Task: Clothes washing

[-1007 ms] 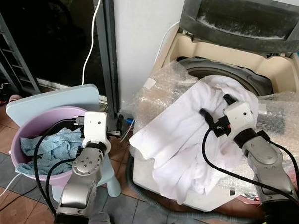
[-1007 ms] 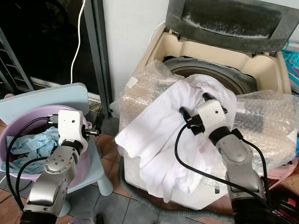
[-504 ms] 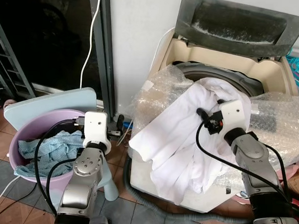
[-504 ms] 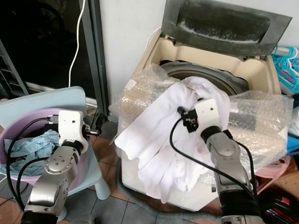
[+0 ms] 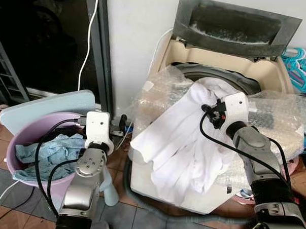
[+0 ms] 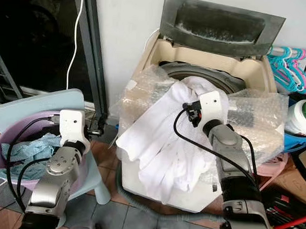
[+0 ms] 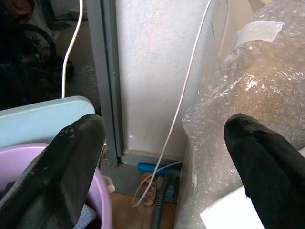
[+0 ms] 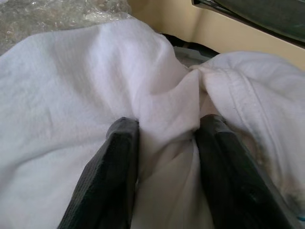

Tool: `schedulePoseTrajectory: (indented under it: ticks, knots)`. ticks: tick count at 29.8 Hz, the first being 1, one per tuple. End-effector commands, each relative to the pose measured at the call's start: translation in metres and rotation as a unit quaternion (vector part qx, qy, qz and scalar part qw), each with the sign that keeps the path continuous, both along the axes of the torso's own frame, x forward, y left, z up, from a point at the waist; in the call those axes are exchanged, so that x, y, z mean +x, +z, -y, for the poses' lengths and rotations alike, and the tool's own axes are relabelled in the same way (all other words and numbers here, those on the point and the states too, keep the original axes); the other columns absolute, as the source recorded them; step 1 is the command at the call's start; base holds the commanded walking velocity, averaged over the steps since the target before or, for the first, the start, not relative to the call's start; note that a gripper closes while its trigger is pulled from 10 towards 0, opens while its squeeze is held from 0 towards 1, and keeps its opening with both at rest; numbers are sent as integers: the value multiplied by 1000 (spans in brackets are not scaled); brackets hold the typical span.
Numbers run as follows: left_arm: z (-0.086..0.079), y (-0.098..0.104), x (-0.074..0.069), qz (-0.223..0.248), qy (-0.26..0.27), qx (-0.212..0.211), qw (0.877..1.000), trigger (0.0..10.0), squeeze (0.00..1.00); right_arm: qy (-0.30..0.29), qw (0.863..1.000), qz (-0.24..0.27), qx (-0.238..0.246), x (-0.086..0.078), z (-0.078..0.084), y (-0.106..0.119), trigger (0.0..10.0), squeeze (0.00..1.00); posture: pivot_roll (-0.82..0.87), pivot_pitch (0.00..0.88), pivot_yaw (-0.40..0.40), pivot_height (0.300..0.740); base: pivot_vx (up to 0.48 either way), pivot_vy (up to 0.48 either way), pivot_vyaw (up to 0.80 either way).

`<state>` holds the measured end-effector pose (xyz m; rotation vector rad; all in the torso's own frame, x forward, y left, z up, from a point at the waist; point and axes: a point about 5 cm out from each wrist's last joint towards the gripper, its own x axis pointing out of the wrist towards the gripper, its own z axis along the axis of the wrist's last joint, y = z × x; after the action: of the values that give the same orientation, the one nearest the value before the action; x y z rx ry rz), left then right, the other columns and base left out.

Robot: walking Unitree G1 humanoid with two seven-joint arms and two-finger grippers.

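Note:
A large white cloth [image 5: 174,141] lies draped over the front of the open top-loading washing machine [image 5: 279,74], hanging from the tub's rim down the front panel. My right gripper [image 8: 167,126] is shut on a fold of the cloth near its top end, just before the drum opening [image 5: 216,72]. Its fingers [image 8: 119,157] pinch the fabric from both sides. To the left, my left gripper [image 7: 164,129] stands open with nothing between its fingers. It hovers just beyond the right edge of a purple basin [image 5: 17,139] that holds a crumpled blue cloth [image 5: 44,155].
Bubble wrap [image 5: 161,92] covers the machine's top and sides, and the lid [image 5: 238,24] stands raised at the back. The basin rests on a light blue stool [image 5: 47,102] beside a dark doorway's metal frame [image 5: 97,56]. Hangers [image 5: 302,65] and a green-capped bottle [image 6: 300,118] crowd the right.
The whole view has shifted as the camera moved. My right gripper keeps its hold on the white cloth and sits slightly nearer the tub's rim. The left arm holds its pose.

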<state>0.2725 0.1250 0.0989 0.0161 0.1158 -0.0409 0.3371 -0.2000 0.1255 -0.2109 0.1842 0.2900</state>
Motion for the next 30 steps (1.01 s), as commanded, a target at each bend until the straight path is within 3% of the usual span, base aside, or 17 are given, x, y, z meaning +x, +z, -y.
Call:
schedulePoseTrajectory:
  ticks: [1,11,16,19,20,22,23,24,25,27,30]
  knots:
    - [0,-1,1,-3,1,3,1000,10000,0,-18,998,-59,-12,-4,13,-18,0,0,-36,0,-50,740,0,0,0]
    - [2,-1,2,-4,-1,3,1000,10000,0,14,997,-61,-34,15,16,0,0,0,-40,0,-50,740,0,0,0]
    - [1,-1,2,-2,2,5,1000,10000,0,82,994,2,-69,40,16,55,0,0,-38,0,-55,740,0,0,0]
    - [0,-1,3,-2,2,5,1000,10000,0,83,992,38,-91,51,17,85,0,0,-38,0,-55,740,0,0,0]
    - [0,-1,3,-2,2,5,1000,10000,0,83,992,38,-91,51,17,85,0,0,-38,0,-55,740,0,0,0]
    - [1,-1,3,-2,3,5,1000,10000,0,89,988,73,-103,60,15,112,0,0,-40,0,-57,740,0,0,0]
    - [1,-2,4,-3,3,6,1000,10000,0,93,983,112,-112,67,10,142,0,0,-39,0,-56,740,0,0,0]
    - [1,-2,4,-3,3,6,1000,10000,0,93,981,123,-115,69,9,150,0,0,-39,0,-56,740,0,0,0]
    - [1,-2,5,-2,2,7,1000,10000,0,73,975,174,-114,72,6,178,0,0,-37,0,-58,740,0,0,0]
    - [1,-1,5,-2,2,8,1000,10000,0,49,967,223,-114,73,5,203,0,0,-37,0,-58,740,0,0,0]
    - [0,-1,5,0,4,9,1000,10000,0,-2,927,353,-126,65,5,254,0,0,-29,0,-65,740,0,0,0]
